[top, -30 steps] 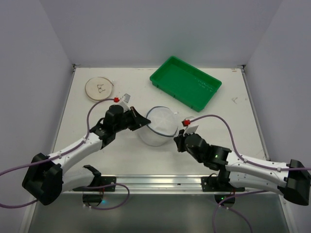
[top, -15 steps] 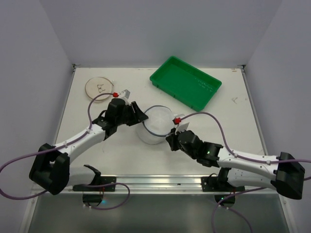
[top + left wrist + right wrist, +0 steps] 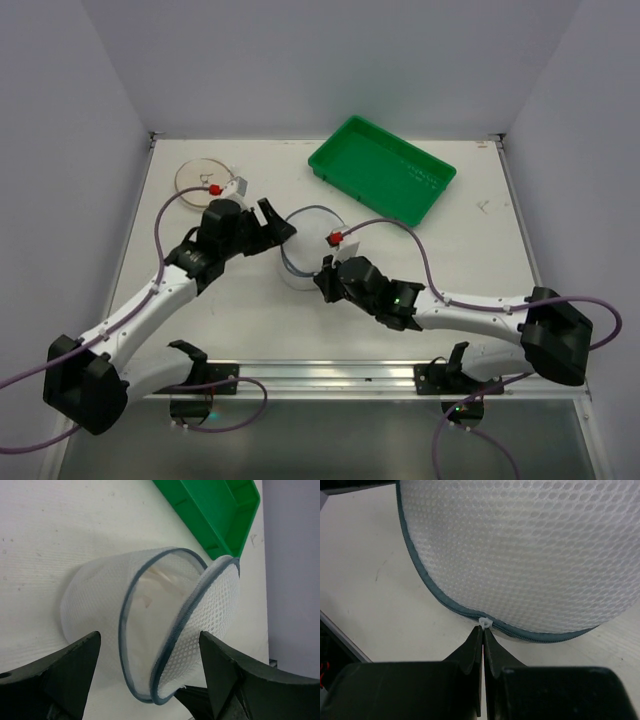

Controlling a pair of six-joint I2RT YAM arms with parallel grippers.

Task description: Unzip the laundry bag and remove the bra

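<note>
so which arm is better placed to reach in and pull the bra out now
Left. The left claw, open, faces the gap in the laundry bag, where the white bra shows. The right claw is shut on the zipper pull, facing closed mesh.

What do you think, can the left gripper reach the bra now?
Probably yes: the laundry bag gapes toward the open left gripper and the bra shows in the gap, though the hinged half covers part of it. The right gripper pinches the zipper pull.

laundry bag (image 3: pixel 305 245): middle of the desk (image 3: pixel 480 240)
tray (image 3: pixel 382 170): behind it, to the right
disc (image 3: pixel 203 183): behind it, to the left
</note>
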